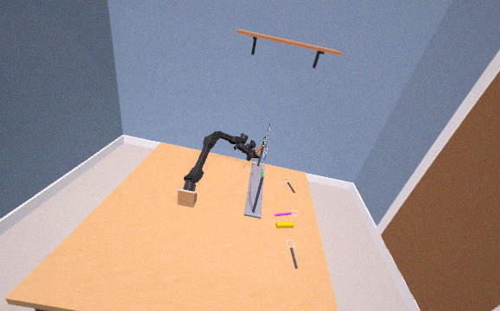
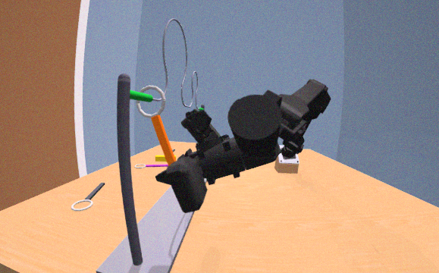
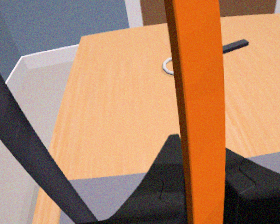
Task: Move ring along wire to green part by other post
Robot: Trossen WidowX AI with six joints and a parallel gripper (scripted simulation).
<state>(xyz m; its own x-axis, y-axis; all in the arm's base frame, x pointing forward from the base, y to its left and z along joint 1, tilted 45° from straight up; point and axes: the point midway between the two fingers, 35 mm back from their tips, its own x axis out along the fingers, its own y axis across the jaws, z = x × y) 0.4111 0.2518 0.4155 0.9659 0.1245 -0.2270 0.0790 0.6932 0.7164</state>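
The white ring point(image 2: 150, 86) encircles the wire where the green part point(image 2: 140, 95) point(image 1: 265, 140) beside the near post point(image 2: 123, 152) point(image 3: 36, 145) meets the thin grey wire point(image 2: 174, 19). Whether ring and grey wire touch is not clear. My gripper point(image 2: 171, 168) point(image 3: 182, 142) point(image 1: 256, 156) is shut on the lower part of the orange handle point(image 2: 163, 138) point(image 3: 203, 110) point(image 1: 259, 150). The handle slants, its lower end towards the arm. The grey wire rises in a tall loop, then a smaller one, to the other green part point(image 2: 201, 109) point(image 1: 262, 174) at the other post point(image 1: 257, 194), mostly hidden in the exterior view.
Both posts stand on a grey base plate point(image 1: 250, 194) point(image 2: 147, 235). Beyond it lie a dark-handled ring tool point(image 1: 291, 187) point(image 2: 95, 191) point(image 3: 236, 46), a magenta-handled one point(image 1: 282, 214), a yellow block point(image 1: 285, 225) and another dark-handled one point(image 1: 294, 257). A shelf point(image 1: 288, 41) hangs on the wall.
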